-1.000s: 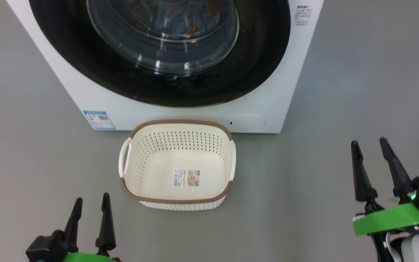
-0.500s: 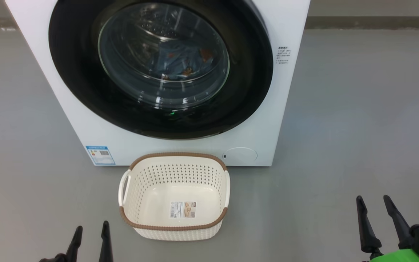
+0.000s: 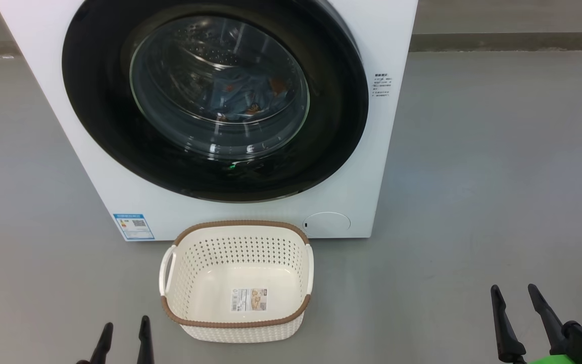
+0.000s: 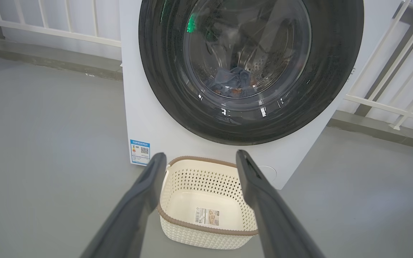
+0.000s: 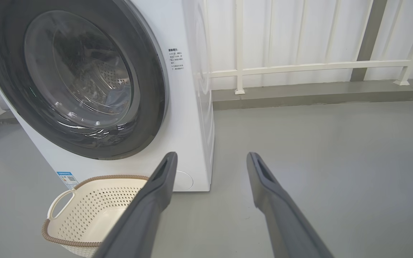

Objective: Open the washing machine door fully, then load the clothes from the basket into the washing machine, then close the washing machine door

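The washing machine door sits shut against the washing machine, and through its glass I see the clothes lying inside. The basket, on the floor at the machine's 6 o'clock, holds nothing but its paper label. I judge the three steps not yet done.

My left fingers, at the basket's 7 o'clock, and my right fingers, at its 4 o'clock, are spread apart and empty.

The floor is smooth grey. A white railing runs behind the machine.
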Controlling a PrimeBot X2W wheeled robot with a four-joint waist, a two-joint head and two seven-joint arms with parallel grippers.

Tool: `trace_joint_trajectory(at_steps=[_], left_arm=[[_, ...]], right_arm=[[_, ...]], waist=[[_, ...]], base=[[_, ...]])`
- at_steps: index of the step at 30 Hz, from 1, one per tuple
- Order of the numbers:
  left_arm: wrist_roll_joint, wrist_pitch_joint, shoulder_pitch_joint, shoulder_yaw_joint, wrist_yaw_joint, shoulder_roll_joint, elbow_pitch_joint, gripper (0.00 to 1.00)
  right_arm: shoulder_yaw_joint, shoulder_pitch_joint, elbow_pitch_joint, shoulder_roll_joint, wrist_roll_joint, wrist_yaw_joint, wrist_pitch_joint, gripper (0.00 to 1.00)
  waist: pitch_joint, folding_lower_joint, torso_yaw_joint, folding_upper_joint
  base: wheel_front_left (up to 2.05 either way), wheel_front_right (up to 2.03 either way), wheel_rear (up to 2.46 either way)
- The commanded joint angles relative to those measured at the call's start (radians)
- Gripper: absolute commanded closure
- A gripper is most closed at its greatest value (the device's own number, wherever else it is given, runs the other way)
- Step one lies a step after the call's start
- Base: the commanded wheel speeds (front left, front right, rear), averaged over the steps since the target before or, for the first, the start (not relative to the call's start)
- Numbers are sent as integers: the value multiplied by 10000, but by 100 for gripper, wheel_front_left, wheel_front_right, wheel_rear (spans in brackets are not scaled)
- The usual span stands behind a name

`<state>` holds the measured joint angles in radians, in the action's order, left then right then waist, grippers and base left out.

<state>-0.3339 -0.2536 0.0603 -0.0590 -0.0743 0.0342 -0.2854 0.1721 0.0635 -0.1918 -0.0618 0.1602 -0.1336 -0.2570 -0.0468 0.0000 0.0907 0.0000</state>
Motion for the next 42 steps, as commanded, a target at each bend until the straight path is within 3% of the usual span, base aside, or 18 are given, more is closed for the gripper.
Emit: trace_joint_trajectory(at_steps=[1,21,22,29,34,42], left_arm=[[119,-82,-119,388,-52,160,213,0],[-77,-82,-161,540,101,160,363,0],[-55,2,15,212,9,0,82,100],[-256,131,135,194,-2,-127,-448,100],[-762,272,72,264,-24,-116,-403,100],[-1576,497,-40,359,-61,-97,-340,100]], right_arm=[[-297,-78,191,-53,-112,29,-48,0],[-284,-176,157,-28,-77,29,-48,0],[-13,-4,-50,42,3,0,0,100],[31,-35,-747,123,236,0,95,100],[10,-99,-732,122,816,2,260,100],[-58,-198,-706,122,1748,3,466,100]], waist=[[-2,0,-8,0],[123,0,319,0],[122,0,316,0],[124,0,315,0],[119,23,255,0],[166,0,176,0]], base=[[0,0,0],[0,0,0],[0,0,0],[0,0,0],[0,0,0],[0,0,0]])
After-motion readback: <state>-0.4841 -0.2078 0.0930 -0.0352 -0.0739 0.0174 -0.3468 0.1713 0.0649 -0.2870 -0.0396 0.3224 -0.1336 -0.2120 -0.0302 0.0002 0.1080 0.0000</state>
